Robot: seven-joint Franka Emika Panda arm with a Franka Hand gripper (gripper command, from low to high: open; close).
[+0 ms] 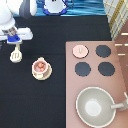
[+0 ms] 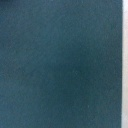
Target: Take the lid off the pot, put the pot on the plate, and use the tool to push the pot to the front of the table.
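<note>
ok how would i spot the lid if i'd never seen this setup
Find the pinkish-brown stove top at the exterior view's right. The lid, a small pale pink disc with a central knob, lies at its upper-left corner, unlike the black burners. The gripper is far left, at the spatula.

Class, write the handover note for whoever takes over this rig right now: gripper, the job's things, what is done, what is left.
Gripper: at the exterior view's left, over the tool.
Lid: off, lying on the stove.
Pot: open, sitting on the plate, right of the tool.
Done: lid removed, pot on plate.
Left: pushing the pot to the front of the table.
</note>
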